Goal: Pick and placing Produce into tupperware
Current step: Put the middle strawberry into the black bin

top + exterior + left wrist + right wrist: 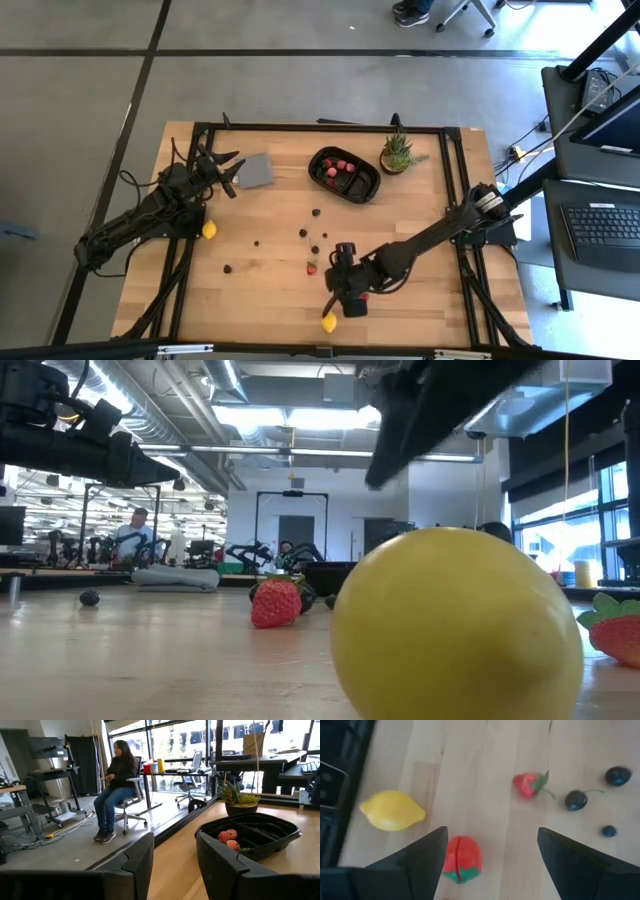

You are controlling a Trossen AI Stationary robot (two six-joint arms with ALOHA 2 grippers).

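The right arm is reaching in from the table's right edge toward the near middle, its wrist bending downward, and the right gripper [490,855] is hanging low over the wood with its fingers [417,855] spread wide apart. The left arm is lying along the left side, the left gripper [175,862] pointing level across the table, fingers parted.

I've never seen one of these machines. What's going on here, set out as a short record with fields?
Right gripper: open, poised over a red strawberry near the table's front edge
Left gripper: raised by the grey square, empty, jaws slightly apart
Black tray: a few red pieces inside
Lemons: one beside the strawberry, one by the left arm
Loose on table: dark berries
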